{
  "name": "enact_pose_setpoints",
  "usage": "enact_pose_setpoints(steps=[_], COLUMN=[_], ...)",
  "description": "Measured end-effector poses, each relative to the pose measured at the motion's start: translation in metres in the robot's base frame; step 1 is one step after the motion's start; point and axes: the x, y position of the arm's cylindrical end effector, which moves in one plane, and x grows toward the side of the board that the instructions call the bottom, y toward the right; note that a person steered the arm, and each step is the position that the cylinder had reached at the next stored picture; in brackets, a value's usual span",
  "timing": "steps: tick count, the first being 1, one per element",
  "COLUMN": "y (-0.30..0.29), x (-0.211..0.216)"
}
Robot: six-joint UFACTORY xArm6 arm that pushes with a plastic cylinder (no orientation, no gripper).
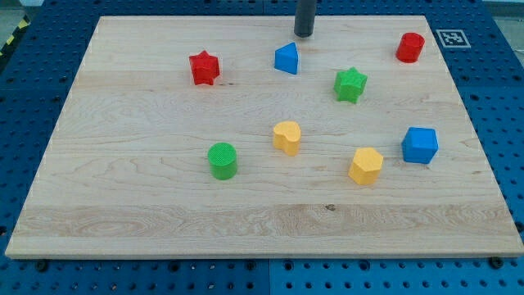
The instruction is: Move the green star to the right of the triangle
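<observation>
Toward the view's bottom edge of the wooden table [164,229]: green cylinder [222,160], standing upright, a little left of the centre. Just up and to the right of it, yellow rounded block [286,137], exact shape hard to tell. Further right and slightly lower, yellow block [365,165] with flat facets, looks hexagonal. Near the right edge, blue block [420,145], angular, close beside the yellow faceted one but apart from it.

Higher up, right of centre: green star [350,84], lying flat, well apart from every other block. No clear long axis, since equal arms all round; one arm seems to point toward the top edge, but not sure. To its left and a little higher, blue triangle [286,58], with one corner pointing up toward the top edge. So already on the right side of the triangle, with a clear gap between, and slightly lower.

Toward the top left: red star [204,67], alone. Close to the top right corner: red cylinder [410,47]. Off the table, beyond that corner, small black-and-white marker [449,38].

At the top edge: my tip [304,34], end of a dark rod, just above the triangle and slightly right of it, not touching, well up-left of the green star. No jaws on this rod, so no state to tell.
</observation>
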Motion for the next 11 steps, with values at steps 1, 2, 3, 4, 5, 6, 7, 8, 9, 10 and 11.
enact_pose_setpoints(steps=[1, 2, 3, 4, 5, 6, 7, 8, 9, 10, 11], y=[0.006, 0.016, 0.022, 0.022, 0.028, 0.028, 0.028, 0.028, 0.029, 0.033, 0.033], x=[0.0, 0.0, 0.0, 0.0, 0.0, 0.0, 0.0, 0.0, 0.0, 0.0, 0.0])
